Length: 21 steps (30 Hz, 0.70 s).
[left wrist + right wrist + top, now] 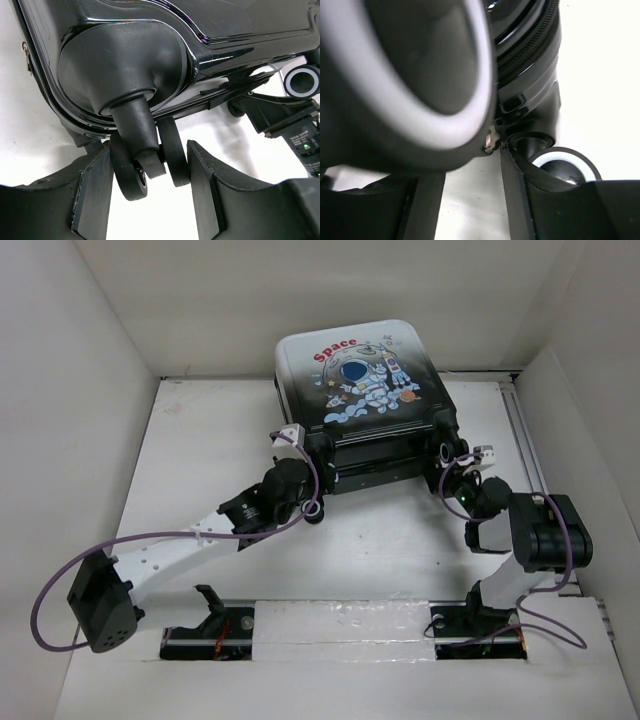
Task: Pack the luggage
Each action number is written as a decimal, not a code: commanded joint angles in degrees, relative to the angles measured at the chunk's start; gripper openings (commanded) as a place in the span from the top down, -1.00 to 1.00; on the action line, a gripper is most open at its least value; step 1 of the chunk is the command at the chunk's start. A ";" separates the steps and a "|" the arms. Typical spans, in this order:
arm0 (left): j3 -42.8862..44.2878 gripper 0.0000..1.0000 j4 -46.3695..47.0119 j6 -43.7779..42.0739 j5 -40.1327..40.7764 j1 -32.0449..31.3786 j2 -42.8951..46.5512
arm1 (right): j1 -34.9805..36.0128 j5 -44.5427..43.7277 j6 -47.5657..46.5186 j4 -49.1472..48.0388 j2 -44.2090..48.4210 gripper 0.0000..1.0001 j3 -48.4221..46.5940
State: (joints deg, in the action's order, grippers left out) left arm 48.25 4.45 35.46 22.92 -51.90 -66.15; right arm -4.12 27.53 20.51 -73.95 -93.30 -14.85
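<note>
Luggage (360,380) lies flat and closed at centre-back of the white table (200,440), astronaut and red "Space" print facing up, wheel end toward the arm bases. Both arms reach to its near edge, left arm at the near-left corner, right arm at the near-right corner; from overhead the fingertips of both are lost against the black shell. Left gripper (147,170): jaws closed on the twin-wheel black caster (135,150). One wheel touches the left-hand pad (92,195); the other wheel touches the right-hand pad (202,190), so it is clamped. Shell above is glossy black and cut off by the frame, with a zip pull (25,50) at the far left edge. A white-ringed wheel (302,82) is half cropped at the right. Right gripper (467,190): fingers stand apart, bare table visible between the tips. A large blurred wheel (420,75) fills the upper left of that view, too close to focus, and overlaps the top of one finger; cannot tell whether the jaws pinch it or merely sit beneath it. A second caster (565,162), white rim, sits just outside the other finger, partly hidden by it.
</note>
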 commanded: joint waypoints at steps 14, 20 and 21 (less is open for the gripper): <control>2.90 1.00 16.29 -1.27 -9.38 -1.63 8.23 | 1.91 -0.28 -1.35 -30.02 0.74 1.00 -5.01; 2.38 1.00 16.38 -1.27 -9.38 -1.63 6.65 | 5.07 -0.81 -1.88 -30.02 3.99 1.00 -0.98; 2.38 1.00 16.38 -1.27 -9.38 -1.63 6.65 | 6.22 -1.85 -1.88 -30.02 4.52 1.00 -0.10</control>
State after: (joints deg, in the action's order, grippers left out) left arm 47.59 3.57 36.71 20.75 -51.90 -63.96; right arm -1.72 25.34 18.81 -72.34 -91.79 -16.01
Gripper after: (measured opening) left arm 0.480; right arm 0.121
